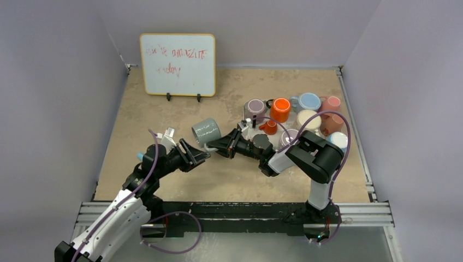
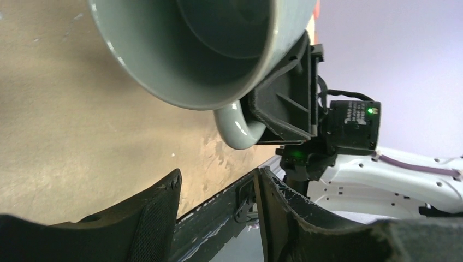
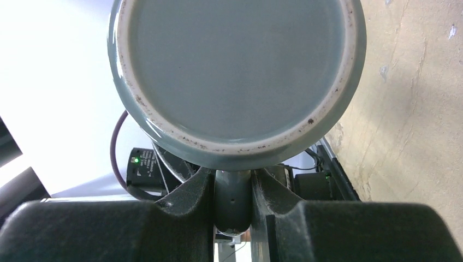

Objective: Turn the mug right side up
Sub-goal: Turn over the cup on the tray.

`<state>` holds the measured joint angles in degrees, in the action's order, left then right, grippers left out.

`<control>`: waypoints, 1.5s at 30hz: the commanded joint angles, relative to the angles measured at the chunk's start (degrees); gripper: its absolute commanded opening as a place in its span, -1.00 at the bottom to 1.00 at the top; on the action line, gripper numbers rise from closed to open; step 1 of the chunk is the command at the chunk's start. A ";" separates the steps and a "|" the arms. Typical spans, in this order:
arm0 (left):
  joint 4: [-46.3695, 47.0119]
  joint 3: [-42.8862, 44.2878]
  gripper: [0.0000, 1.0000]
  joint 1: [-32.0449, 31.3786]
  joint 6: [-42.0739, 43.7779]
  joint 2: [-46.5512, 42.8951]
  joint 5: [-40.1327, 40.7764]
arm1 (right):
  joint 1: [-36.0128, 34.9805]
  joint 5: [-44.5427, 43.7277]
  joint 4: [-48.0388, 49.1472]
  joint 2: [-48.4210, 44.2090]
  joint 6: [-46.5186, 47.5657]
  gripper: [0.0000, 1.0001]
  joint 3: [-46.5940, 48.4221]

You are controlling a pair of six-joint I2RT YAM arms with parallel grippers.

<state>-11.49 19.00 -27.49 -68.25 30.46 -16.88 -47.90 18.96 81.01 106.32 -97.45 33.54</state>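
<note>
Above the tan desk (image 1: 229, 183) the grey mug (image 1: 206, 131) hangs on its side — the right end effector (image 1: 218, 146) is clamped on its handle (image 3: 232, 202), the left end effector (image 1: 199, 156) part open, empty, just beside. Roughly halfway, I'd say — tipping upright and setting down remain.

grey mug (image 1: 206, 131), orange mug (image 1: 280, 109)

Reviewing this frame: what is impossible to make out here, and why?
- Whiteboard, top view: the red writing is too small and scrawled to read.
- Gray mug, left wrist view: its upper part is cut off by the top edge.
- Handle, right wrist view: mostly hidden between the right gripper fingers.
- Cluster of mugs, top view: partly hidden by the right arm and its cable, so the count is unclear.
</note>
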 commanded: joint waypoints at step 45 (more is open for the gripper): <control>36.50 -3.75 -1.00 0.16 -8.29 2.52 -8.56 | -3.52 6.31 5.40 -17.10 13.71 -0.75 0.00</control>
<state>19.70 14.98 -27.51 -77.87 34.00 -26.98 -49.52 22.44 80.05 94.35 -86.85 33.43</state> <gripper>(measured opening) 0.144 0.235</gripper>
